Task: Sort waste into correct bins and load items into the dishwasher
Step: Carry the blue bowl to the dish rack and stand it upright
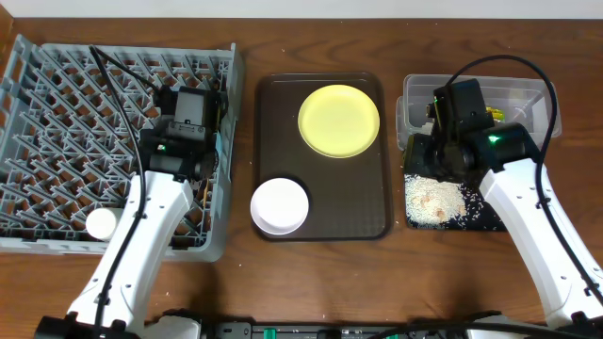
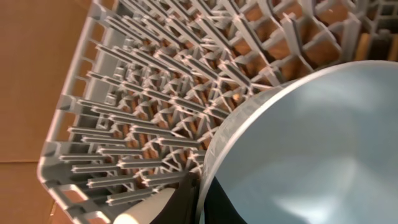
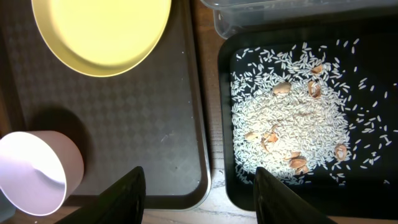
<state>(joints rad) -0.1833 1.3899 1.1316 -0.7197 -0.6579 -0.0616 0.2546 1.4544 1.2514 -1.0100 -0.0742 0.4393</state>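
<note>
My left gripper [image 2: 200,198] is shut on the rim of the light-blue bowl [image 2: 311,149], holding it tilted over the grey dish rack [image 2: 143,93] near the rack's right side [image 1: 57,113]. My right gripper [image 3: 199,190] is open and empty, above the gap between the brown tray and the black tray [image 3: 227,124]. The black tray [image 1: 490,221] holds rice crumbs [image 3: 286,118] and some brownish bits. The yellow plate [image 1: 339,121] and the white bowl [image 1: 280,204] sit on the brown tray. A bit of green-yellow wrapper [image 1: 494,115] shows in the clear tub [image 1: 537,94]. Chopsticks and napkin are not in view.
The dark brown serving tray [image 1: 325,221] lies between the rack and the bins. A whitish round object [image 1: 100,222] sits at the rack's front edge. A pale cylinder [image 2: 146,213] shows beside my left finger. Bare wooden table runs along the front.
</note>
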